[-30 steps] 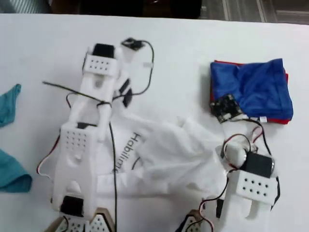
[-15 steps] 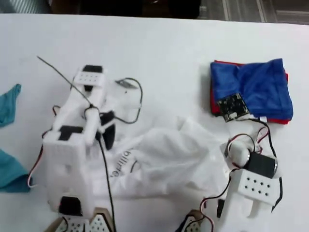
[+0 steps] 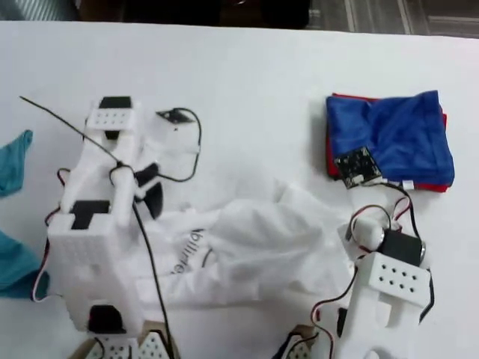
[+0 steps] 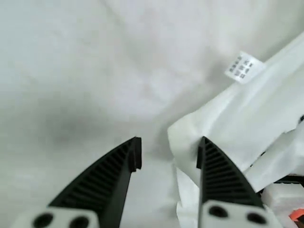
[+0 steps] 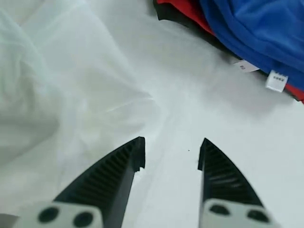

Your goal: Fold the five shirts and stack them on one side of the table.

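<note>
White worktop (image 3: 299,67) is seen throughout. Nearest the arm bases, a white shirt (image 3: 254,247) is spread crumpled and unfolded across the middle. The left end effector (image 4: 170,142) is held open at that shirt's edge, with a fold of cloth lying between its fingers, unclamped. The right end effector (image 5: 171,141) is likewise held open, over bare worktop beside the shirt. Farther off on the right, a blue shirt (image 3: 397,134) is stacked on a red shirt (image 5: 183,8). Teal cloth (image 3: 15,262) is seen at the left edge.
</note>
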{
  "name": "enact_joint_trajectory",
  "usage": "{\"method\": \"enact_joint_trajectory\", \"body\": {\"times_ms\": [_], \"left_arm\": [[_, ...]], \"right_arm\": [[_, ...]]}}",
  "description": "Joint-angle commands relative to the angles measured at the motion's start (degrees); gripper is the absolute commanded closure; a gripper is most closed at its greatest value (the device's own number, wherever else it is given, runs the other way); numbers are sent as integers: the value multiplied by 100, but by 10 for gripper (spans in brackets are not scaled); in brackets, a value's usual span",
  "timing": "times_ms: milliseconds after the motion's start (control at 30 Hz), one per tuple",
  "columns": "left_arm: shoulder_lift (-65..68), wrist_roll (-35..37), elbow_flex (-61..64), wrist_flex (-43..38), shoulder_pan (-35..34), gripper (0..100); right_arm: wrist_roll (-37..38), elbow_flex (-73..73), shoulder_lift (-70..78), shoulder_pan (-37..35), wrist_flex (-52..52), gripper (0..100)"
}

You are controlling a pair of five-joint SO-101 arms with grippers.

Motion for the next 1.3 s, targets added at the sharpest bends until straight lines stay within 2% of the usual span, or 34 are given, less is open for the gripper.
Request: {"method": "enact_joint_trajectory", "body": {"times_ms": [0,267,533,600,700,800,900,1067,1167,1267], "left_arm": [[132,-352,-180,-97,281,790],[554,-1143,-198,149,677,790],[615,-1398,-154,149,659,791],[615,-1398,-154,158,642,833],[615,-1363,-189,141,527,990],[545,-1336,-347,176,316,977],[545,-1319,-1095,615,70,975],[308,-782,-2475,747,-396,975],[-62,-756,-2809,738,-536,975],[-536,-651,-2853,738,-695,975]], "right_arm": [[0,-18,48,57,-75,810],[0,-9,48,84,-40,810],[0,-9,48,84,-40,810],[0,-9,48,84,-40,810],[0,-9,48,84,-40,810],[0,-9,48,84,-40,810],[-18,-9,57,57,-57,810],[-835,9,57,48,-470,810],[-1371,9,57,-4,-769,811],[-1495,9,66,-453,-866,811]]}}
